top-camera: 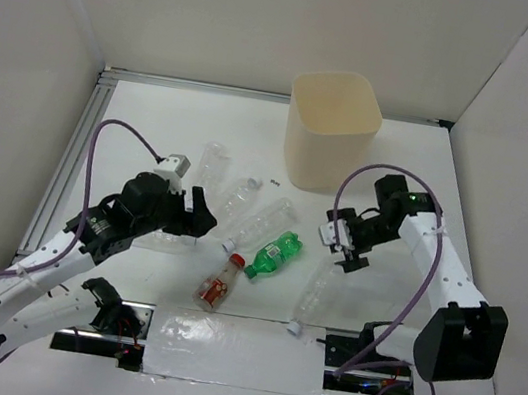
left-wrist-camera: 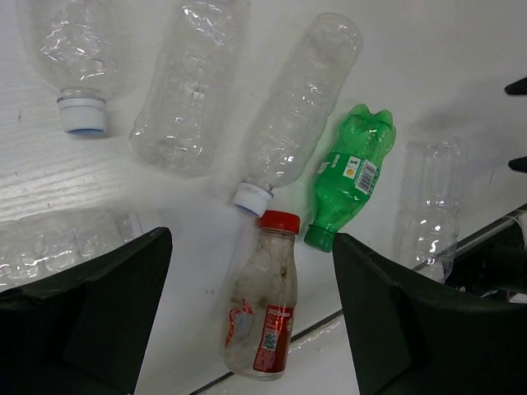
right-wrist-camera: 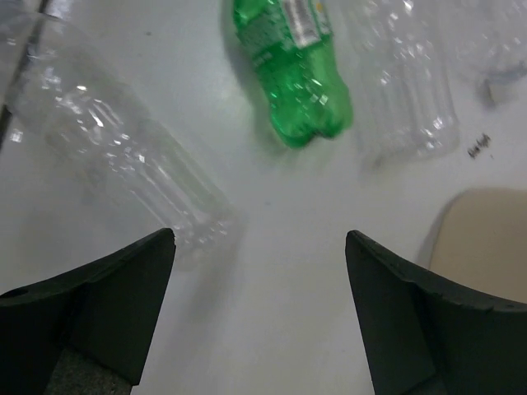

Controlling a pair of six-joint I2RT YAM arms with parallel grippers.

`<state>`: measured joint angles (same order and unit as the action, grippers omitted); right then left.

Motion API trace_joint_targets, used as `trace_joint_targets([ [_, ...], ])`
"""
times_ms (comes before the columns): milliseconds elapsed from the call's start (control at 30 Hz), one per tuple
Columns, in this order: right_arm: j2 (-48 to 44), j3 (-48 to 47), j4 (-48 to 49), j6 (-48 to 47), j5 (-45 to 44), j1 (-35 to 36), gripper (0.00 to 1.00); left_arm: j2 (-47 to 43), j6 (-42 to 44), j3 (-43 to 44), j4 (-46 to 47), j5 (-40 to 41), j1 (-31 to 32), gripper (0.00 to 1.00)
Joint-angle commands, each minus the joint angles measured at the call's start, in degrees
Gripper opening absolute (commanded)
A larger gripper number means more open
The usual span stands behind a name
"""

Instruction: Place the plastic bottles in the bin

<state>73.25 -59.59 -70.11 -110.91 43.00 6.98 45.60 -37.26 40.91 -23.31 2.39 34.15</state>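
Several plastic bottles lie on the white table. A red-capped, red-labelled bottle, a green one and clear ones lie in front of the cream bin. My left gripper is open and empty, hovering over the red-capped bottle. My right gripper is open and empty above bare table, right of the green bottle, with a clear bottle near its left finger.
White walls enclose the table on three sides. A metal rail runs along the left edge. A clear bottle lies partly under the left arm. Cables loop off both arms.
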Motion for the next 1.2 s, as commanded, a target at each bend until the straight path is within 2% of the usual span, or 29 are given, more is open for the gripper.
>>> trace_joint_targets([
  [0,-2.2,3.2,-5.4,-32.3,-3.1,4.9,0.91,-0.6,-1.5,0.1,-0.1,2.5,1.6,0.92],
  [267,-6.3,13.4,-5.4,-34.8,-8.1,13.7,0.93,-3.2,-4.4,-1.0,-2.5,4.6,4.3,0.92],
  [400,-9.0,21.1,2.7,-32.4,-8.8,14.4,0.93,-4.2,-4.4,-1.6,-3.2,4.6,4.3,0.92],
  [433,-9.6,24.2,8.1,-31.2,-8.8,14.4,0.95,-4.7,-4.4,-1.6,-3.2,4.6,4.3,0.92],
  [600,-8.7,29.8,22.3,-18.8,-8.8,18.7,0.96,-4.7,-4.9,-1.6,-3.8,4.6,4.3,0.92],
  [667,-8.7,30.9,27.3,-14.3,-9.9,19.3,0.94,-4.7,-4.9,-1.6,-3.8,4.6,4.3,0.92],
  [800,-7.5,32.5,29.7,-10.4,-11.1,20.1,0.76,-4.1,-4.9,-1.6,-3.0,3.8,4.3,0.92],
  [833,-7.5,31.1,28.5,-9.4,-11.1,20.1,0.61,-3.6,-4.9,-2.2,-1.9,3.0,4.3,0.9],
  [900,-7.0,28.1,25.8,-5.1,-9.1,19.1,0.47,-2.9,-4.4,-2.8,0.5,0.6,4.3,0.86],
  [933,-7.0,23.3,22.2,-3.6,-7.6,18.4,0.38,-2.0,-4.4,-2.8,1.4,-0.4,4.3,0.84],
  [1000,-7.0,17.0,18.3,2.1,-0.6,16.1,0.27,-0.3,-2.4,-3.5,3.2,-2.7,5.7,0.8],
  [1033,-7.0,10.3,17.1,5.2,2.1,16.1,0.23,0.4,-1.4,-3.5,4.7,-3.4,6.4,0.79],
  [1067,-7.0,7.2,17.1,13.4,6.3,16.1,0.17,2.0,0.5,-3.5,5.4,-5.1,7.7,0.78],
  [1100,-7.8,4.2,19.4,19.7,7.9,16.1,0.17,3.0,1.6,-2.9,6.0,-6.2,8.4,0.78],
  [1167,-8.4,-3.6,30.3,34.2,9.5,17.4,0.14,5.4,3.8,-2.3,6.6,-8.7,9.6,0.78],
])
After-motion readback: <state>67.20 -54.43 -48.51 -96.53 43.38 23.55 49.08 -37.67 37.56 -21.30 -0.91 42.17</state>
